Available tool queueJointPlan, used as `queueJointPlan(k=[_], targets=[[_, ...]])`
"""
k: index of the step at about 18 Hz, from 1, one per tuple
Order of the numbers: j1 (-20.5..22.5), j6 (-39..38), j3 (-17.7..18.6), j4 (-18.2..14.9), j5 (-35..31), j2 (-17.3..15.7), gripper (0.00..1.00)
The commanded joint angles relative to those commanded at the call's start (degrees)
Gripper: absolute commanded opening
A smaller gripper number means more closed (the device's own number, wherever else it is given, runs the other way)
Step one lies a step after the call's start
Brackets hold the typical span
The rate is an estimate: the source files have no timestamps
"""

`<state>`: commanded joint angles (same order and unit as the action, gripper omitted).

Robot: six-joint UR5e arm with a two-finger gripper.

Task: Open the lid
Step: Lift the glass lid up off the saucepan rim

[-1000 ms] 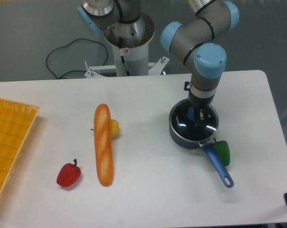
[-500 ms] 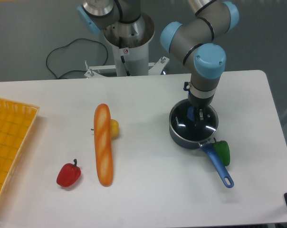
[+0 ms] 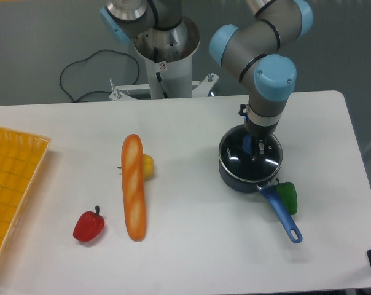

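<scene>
Right of frame centre, the gripper (image 3: 254, 147) points straight down onto the lid (image 3: 252, 157), which sits on the saucepan (image 3: 234, 178). Its fingers stand at the blue centre knob; whether they clamp it cannot be told.

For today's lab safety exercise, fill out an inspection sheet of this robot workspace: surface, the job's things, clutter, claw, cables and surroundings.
Surface: white table, no spills seen.
Job's things: glass lid sits on the dark saucepan; the pan's blue handle points toward the front edge.
Clutter: green pepper beside the handle; long baguette with a small yellow fruit behind it; red pepper; yellow basket at the left edge.
Claw: claw is down at the lid's centre knob; whether it is closed on it cannot be told.
Cables: black cable loops on the floor behind the table.
Surroundings: grey floor, arm's base pedestal behind the table.
</scene>
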<state>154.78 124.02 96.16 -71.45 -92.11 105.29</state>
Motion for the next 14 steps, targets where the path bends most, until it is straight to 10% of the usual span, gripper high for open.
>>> queueJointPlan(k=[14], targets=[[-4.7,-10.5,-4.9,-9.0,2.3,-2.3,0.59]])
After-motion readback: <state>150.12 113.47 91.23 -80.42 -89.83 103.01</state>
